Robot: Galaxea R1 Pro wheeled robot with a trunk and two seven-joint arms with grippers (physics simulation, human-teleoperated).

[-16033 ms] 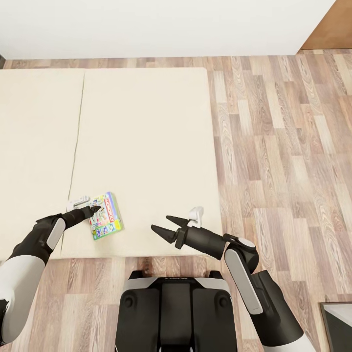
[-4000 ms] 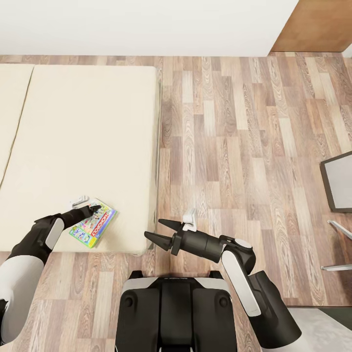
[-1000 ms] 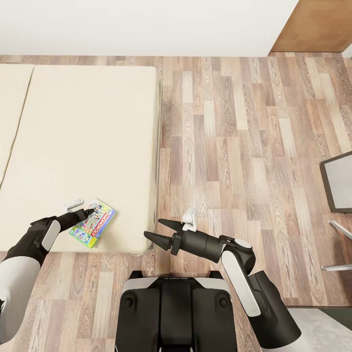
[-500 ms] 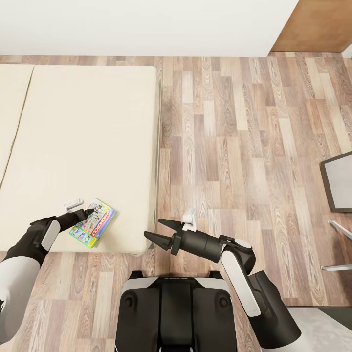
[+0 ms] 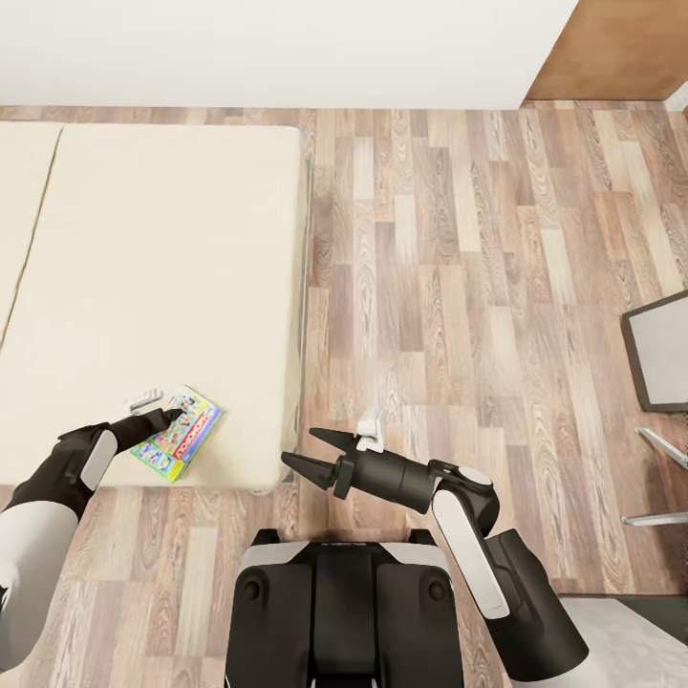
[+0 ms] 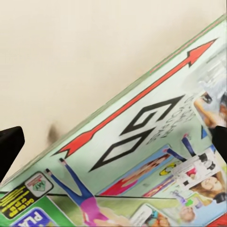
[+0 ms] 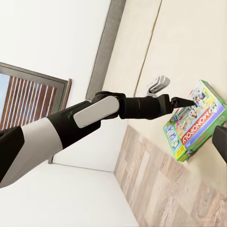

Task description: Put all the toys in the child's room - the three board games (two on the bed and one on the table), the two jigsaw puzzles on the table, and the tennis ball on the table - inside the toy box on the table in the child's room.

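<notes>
Here I look down on a child's room with wood-plank flooring (image 5: pixel 459 287), a white wall (image 5: pixel 268 48) along the far side and a brown panel (image 5: pixel 621 48) at the far right corner. The bed (image 5: pixel 162 268), a plain beige mattress, fills the left half. A Monopoly board game (image 5: pixel 182 435) lies flat near the mattress's near edge, turned at an angle. My left gripper (image 5: pixel 170 414) has its fingertips over the box's far-left part; from the left wrist view its dark fingers (image 6: pixel 9 144) sit apart on either side of the box art, not clamped. My right gripper (image 5: pixel 311 452) hangs over the floor beside the bed, jaws spread, holding nothing. A grey chair seat (image 5: pixel 659 354) shows at the right edge.
</notes>
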